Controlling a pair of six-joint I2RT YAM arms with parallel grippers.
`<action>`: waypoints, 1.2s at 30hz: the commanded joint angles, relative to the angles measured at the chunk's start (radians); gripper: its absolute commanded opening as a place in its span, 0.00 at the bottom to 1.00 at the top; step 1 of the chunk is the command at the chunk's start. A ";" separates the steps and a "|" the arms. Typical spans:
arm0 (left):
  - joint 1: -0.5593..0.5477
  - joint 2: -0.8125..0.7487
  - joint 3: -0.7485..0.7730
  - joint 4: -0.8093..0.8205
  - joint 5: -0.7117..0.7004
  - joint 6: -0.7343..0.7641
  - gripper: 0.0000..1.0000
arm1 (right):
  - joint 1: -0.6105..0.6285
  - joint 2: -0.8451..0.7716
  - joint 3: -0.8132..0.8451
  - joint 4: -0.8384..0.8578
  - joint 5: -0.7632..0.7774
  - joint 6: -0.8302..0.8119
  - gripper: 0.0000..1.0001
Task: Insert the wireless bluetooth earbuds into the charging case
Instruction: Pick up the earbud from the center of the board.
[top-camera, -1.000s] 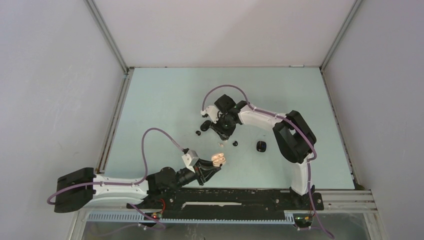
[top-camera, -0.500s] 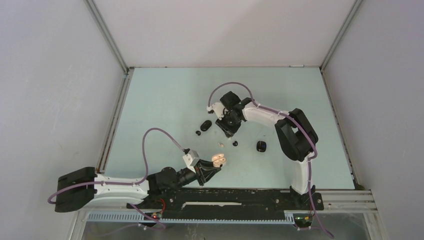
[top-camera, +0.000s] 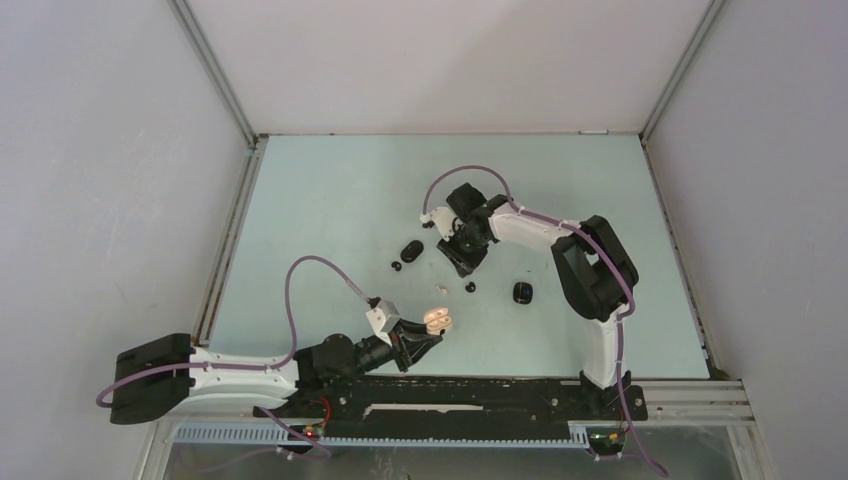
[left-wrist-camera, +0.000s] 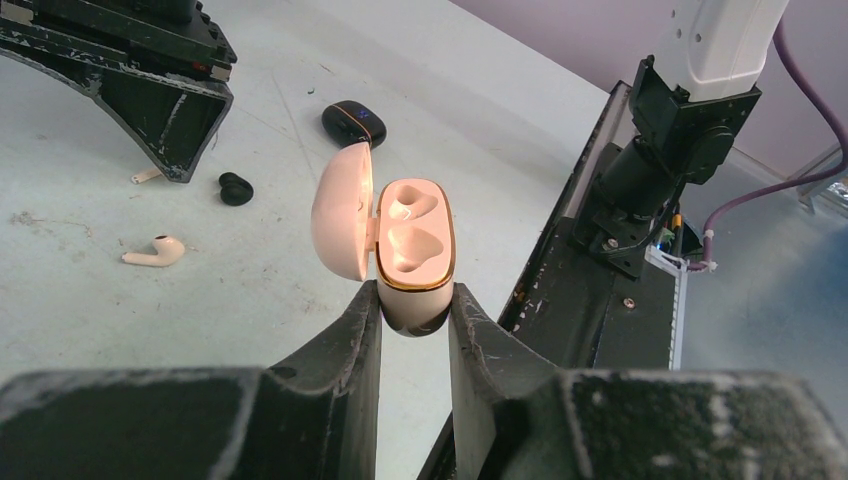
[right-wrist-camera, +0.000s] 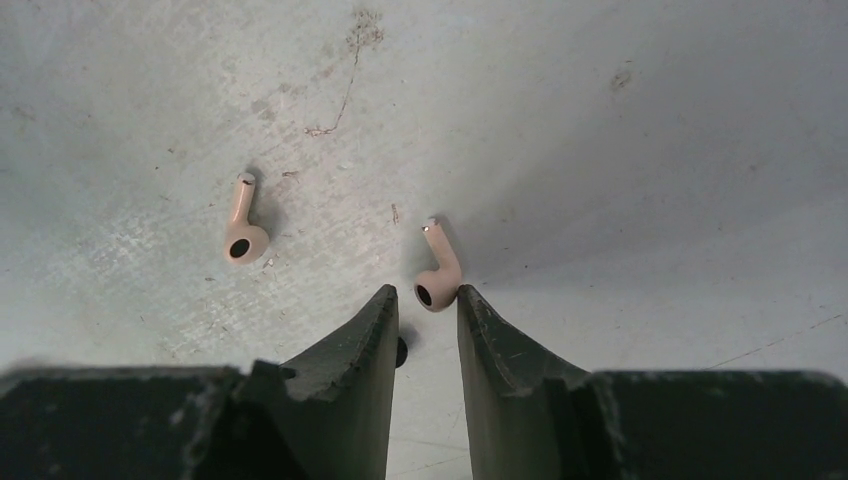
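While the left end effector (left-wrist-camera: 413, 298) clamps the base of the cream charging case (left-wrist-camera: 415, 235), with the lid swung open to one side and both wells bare, the coming move falls to the right arm. The right end effector (right-wrist-camera: 427, 292) has its fingers drawn to a narrow gap. The head of a pinkish earbud (right-wrist-camera: 438, 280) sits in that gap at the very tips, against one finger, with a sliver of counter showing beside the other. We cannot tell whether it is truly pinched or only bracketed. Its stem runs straight out from the fingertips, so its long axis lies along the reach, not across it.

Seen from above, the case lies toward the near edge of the counter (top-camera: 330, 200) from the right end effector and a little to the robot's left, apart but not far. A second pinkish earbud (top-camera: 441, 287) and a black earbud (top-camera: 471, 287) lie on the counter roughly between the two. We judge that a low carry could sweep them, so the path wants height. A black case (top-camera: 522, 292) sits off to the right. Another black case (top-camera: 410, 248), with a small black bud (top-camera: 397, 266) just beside it, lies to the left. Both are out of that line.
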 joint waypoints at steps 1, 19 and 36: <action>0.002 0.001 -0.024 0.031 0.009 -0.015 0.00 | -0.004 -0.025 -0.007 -0.008 -0.014 0.001 0.29; 0.001 0.028 -0.018 0.031 0.018 -0.016 0.00 | -0.040 -0.054 0.029 0.042 -0.049 0.047 0.29; -0.010 0.037 0.011 0.032 0.014 -0.023 0.00 | -0.035 -0.007 0.056 0.060 -0.014 0.061 0.24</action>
